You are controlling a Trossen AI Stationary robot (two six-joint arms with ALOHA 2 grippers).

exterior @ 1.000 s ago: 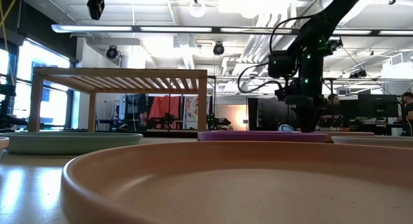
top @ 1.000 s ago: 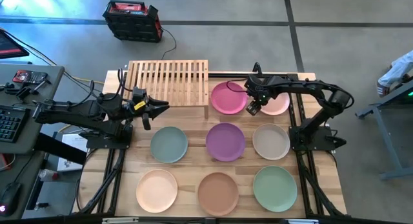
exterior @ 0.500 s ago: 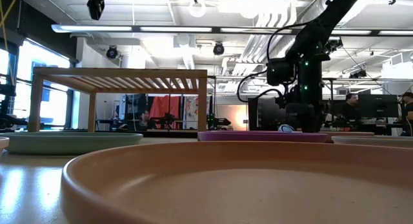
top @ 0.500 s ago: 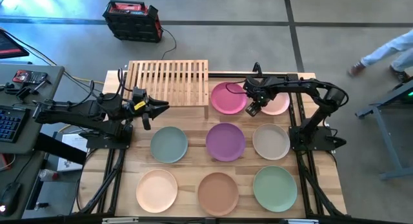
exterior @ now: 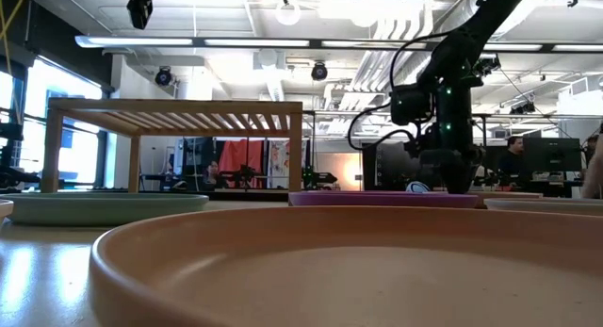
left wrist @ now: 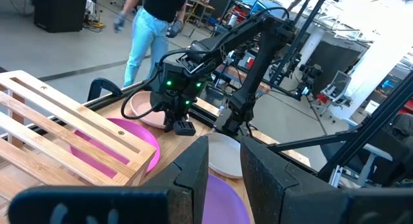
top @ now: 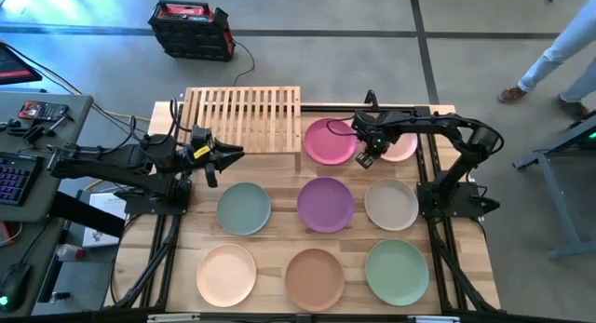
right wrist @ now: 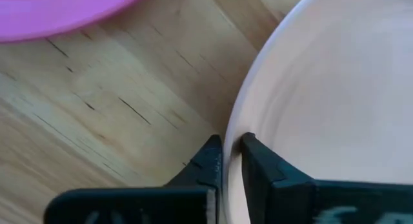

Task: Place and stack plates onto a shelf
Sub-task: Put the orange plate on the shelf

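Observation:
My right gripper (top: 366, 159) points down at the left edge of a pale pink plate (top: 402, 148) lying flat on the table at the far right, and is shut on its rim. A magenta plate (top: 328, 141) lies just left of it, beside the slatted wooden shelf (top: 244, 116). Grey-teal (top: 244, 208), purple (top: 325, 204) and cream (top: 391, 204) plates form the middle row. Peach (top: 226, 275), brown (top: 315, 278) and mint (top: 397, 272) plates form the near row. My left gripper (top: 226, 155) hangs open above the table, behind the grey-teal plate, holding nothing. My right gripper pinches the pale pink plate's rim (right wrist: 233, 137) on the side facing the magenta plate, one finger (right wrist: 210, 162) outside the rim and the other inside the plate. The fingers come from above, pointing down. The plate lies flat on the table.
The shelf stands on legs at the table's far left, open underneath (exterior: 174, 167). A narrow strip of bare wood (right wrist: 116, 101) separates the magenta and pale pink plates. A person (top: 559, 58) walks on the floor beyond the table's right side. A desk with a keyboard (top: 14, 174) stands left.
My right gripper has stayed over the pale pink plate's left edge and has shut its fingers on the rim. The plate has not moved. My left arm has kept still.

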